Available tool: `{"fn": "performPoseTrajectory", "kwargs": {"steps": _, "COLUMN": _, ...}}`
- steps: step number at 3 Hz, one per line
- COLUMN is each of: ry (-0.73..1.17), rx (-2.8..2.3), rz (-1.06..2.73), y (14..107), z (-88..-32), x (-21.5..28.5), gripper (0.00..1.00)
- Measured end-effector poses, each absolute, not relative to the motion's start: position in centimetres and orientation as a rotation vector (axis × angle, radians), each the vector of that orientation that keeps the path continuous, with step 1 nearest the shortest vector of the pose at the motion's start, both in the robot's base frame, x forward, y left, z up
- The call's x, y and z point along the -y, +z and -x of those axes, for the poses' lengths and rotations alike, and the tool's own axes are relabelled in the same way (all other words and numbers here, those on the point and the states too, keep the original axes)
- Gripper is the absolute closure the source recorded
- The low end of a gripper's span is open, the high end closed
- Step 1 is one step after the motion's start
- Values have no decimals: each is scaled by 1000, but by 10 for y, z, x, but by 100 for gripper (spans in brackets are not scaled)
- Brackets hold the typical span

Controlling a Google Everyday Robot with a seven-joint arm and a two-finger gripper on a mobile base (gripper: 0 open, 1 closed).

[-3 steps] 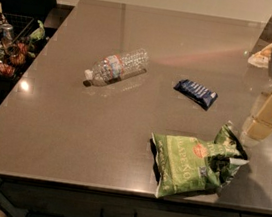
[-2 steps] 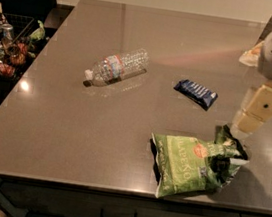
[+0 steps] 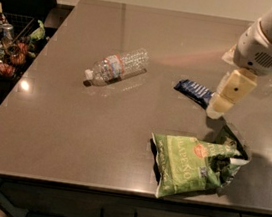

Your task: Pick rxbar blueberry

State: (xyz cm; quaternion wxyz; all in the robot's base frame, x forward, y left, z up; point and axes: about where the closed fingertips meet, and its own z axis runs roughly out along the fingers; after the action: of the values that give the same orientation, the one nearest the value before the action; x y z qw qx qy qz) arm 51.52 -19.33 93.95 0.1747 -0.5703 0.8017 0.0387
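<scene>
The rxbar blueberry (image 3: 193, 91) is a small flat dark navy-blue bar with pale lettering. It lies on the grey table (image 3: 72, 132), right of centre. My gripper (image 3: 215, 111) hangs from the white arm at the upper right. Its pale tip is just right of the bar's right end and covers that end. It holds nothing.
A clear plastic water bottle (image 3: 116, 66) lies on its side left of the bar. A crumpled green chip bag (image 3: 194, 164) lies near the front edge, just below the gripper. A wire basket (image 3: 6, 47) of snacks stands off the table's left side.
The arm has swung left and downward over the table, bringing the gripper from the right edge to the bar's right end. The bar, bottle and bag have not moved.
</scene>
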Motion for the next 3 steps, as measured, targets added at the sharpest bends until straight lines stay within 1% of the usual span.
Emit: {"fn": "performPoseTrajectory", "kwargs": {"steps": 3, "ry": 177, "rx": -2384, "rz": 1424, "y": 878, "z": -587, "x": 191, "gripper": 0}}
